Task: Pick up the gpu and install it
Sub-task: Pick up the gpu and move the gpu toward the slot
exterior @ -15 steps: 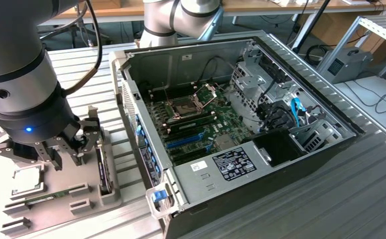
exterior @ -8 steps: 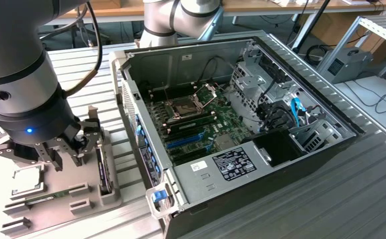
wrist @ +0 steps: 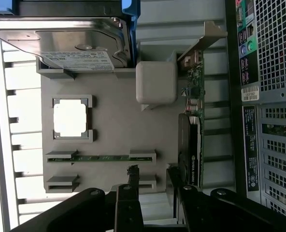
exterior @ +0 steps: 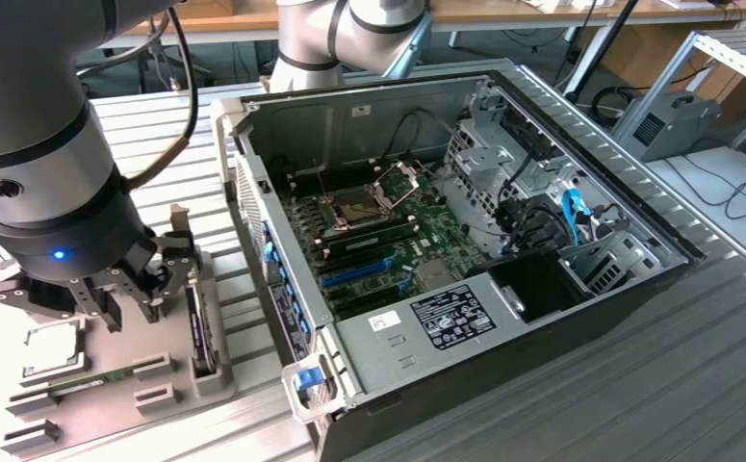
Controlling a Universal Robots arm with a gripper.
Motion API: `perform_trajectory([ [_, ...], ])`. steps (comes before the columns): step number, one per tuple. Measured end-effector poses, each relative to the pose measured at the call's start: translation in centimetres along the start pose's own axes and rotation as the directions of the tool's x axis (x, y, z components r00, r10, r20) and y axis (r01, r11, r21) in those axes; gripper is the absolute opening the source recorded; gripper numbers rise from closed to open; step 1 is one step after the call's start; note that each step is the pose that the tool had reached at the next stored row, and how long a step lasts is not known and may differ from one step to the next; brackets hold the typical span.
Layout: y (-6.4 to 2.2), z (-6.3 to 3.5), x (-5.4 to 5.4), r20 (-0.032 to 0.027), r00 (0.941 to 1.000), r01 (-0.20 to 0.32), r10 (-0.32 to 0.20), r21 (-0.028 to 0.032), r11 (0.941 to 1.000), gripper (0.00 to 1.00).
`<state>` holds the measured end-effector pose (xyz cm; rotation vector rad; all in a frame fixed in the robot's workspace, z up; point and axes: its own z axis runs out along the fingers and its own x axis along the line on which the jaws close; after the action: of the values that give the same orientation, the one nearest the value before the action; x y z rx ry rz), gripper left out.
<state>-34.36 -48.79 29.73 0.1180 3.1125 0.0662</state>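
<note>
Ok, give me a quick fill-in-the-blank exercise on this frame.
1. The gpu stands on edge in the grey ____, not inside the computer case.
2. The open gripper holds ____.
3. The silver hard drive carries a ____ label.
Missing words: tray; nothing; white.

Open PC case (exterior: 334,125) beside grey tray (wrist: 114,125) holding hard drive (wrist: 61,43), memory stick (wrist: 102,158).
</note>
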Motion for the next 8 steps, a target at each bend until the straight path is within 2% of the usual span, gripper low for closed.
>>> perform_trajectory([
  [8,0.00,0.29,-0.21,0.0001,1.0000,0.000,0.000,0.0011,1.0000,0.36],
])
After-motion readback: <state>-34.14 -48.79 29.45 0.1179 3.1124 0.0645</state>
